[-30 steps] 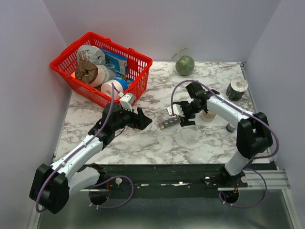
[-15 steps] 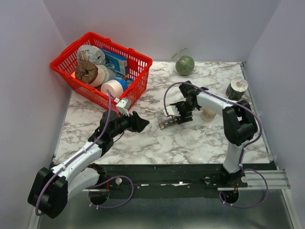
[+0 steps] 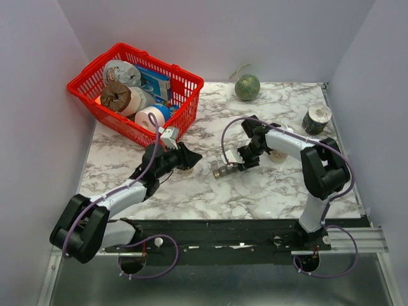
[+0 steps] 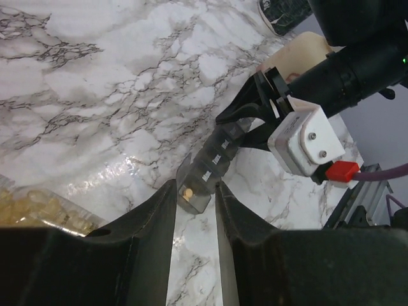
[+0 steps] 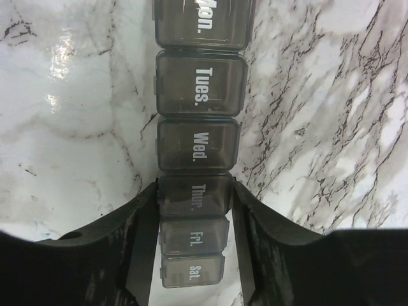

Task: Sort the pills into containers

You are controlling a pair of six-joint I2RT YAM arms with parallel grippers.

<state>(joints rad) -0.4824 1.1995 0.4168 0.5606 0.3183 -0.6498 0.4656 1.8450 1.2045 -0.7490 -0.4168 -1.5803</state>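
The containers (image 3: pixel 224 169) are a dark-grey strip of day-labelled compartments lying mid-table. My right gripper (image 3: pixel 241 164) is down over its right part. In the right wrist view its fingers (image 5: pixel 148 210) press both sides of the strip (image 5: pixel 197 146) at the "Thur." box, so that gripper (image 5: pixel 194 188) is shut on it. My left gripper (image 3: pixel 194 157) points at the strip's left end, jaws narrowed with a gap. Between its tips (image 4: pixel 194 188) I see the open end compartment with one yellow pill (image 4: pixel 188 192); contact is unclear. More pills (image 4: pixel 44 207) show in a clear vial at the lower left.
A red wire basket (image 3: pixel 159 127) full of items stands at the back left, close behind the left arm. A green round fruit (image 3: pixel 247 87) lies at the back. A dark white-topped jar (image 3: pixel 316 118) stands behind the right arm and a beige bottle (image 3: pixel 278 155) beside its forearm.
Both grippers have narrowed. The left one has reached right toward the strip's end. The right one has come down onto the strip, which shifted slightly toward the near edge.
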